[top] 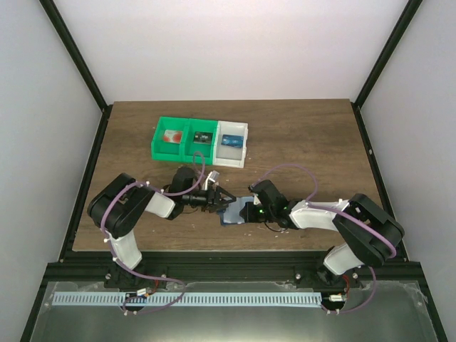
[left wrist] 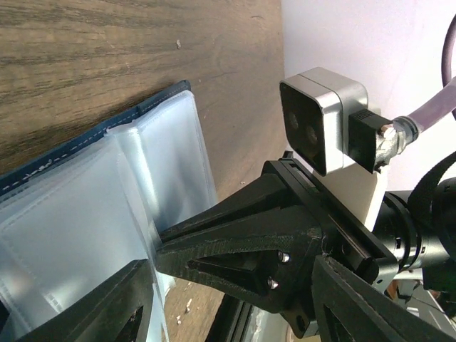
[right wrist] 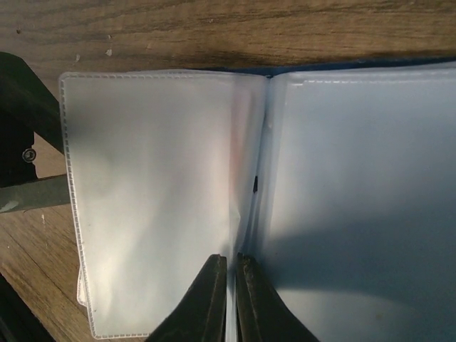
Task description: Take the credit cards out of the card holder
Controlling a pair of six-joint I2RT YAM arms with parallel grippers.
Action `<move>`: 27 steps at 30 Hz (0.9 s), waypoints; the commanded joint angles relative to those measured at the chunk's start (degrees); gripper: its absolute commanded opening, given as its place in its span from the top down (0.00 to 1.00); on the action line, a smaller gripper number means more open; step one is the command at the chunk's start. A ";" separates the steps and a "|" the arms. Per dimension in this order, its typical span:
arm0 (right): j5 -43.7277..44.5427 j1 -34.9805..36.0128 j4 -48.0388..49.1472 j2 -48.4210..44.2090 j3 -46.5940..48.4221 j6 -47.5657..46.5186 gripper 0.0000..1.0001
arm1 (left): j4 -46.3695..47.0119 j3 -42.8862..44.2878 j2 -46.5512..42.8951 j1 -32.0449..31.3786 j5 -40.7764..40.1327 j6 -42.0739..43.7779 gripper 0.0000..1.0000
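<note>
Pinching the holder [right wrist: 142, 178] at its fold, the right gripper [right wrist: 231, 269] is closed; the left gripper [top: 217, 202] is open. It looks light, floppy and slippery, so hold its fold.

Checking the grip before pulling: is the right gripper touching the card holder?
Touching. Right wrist view shows the right gripper pinching a clear pocket sheet of the card holder.

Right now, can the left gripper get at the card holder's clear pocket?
Probably yes. The left gripper stands open at the card holder, nothing between them; the right gripper pinches only its middle fold.
</note>
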 commanded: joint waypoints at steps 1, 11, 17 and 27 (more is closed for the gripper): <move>-0.08 -0.14 0.87 -1.59 -0.13 0.16 0.93 | 2.64 0.99 -1.18 -0.33 1.40 -0.78 0.37; 0.42 -0.20 1.11 -1.94 -0.59 0.82 0.96 | -14.10 3.31 -4.36 -0.33 -4.52 11.52 0.31; 0.53 -0.19 1.12 -1.92 -0.69 0.83 0.97 | -23.42 5.40 -5.15 -0.33 -9.28 17.56 0.30; 0.55 -0.18 1.12 -1.82 -0.69 0.83 0.97 | -28.67 6.80 -5.15 -0.35 -13.86 21.11 0.26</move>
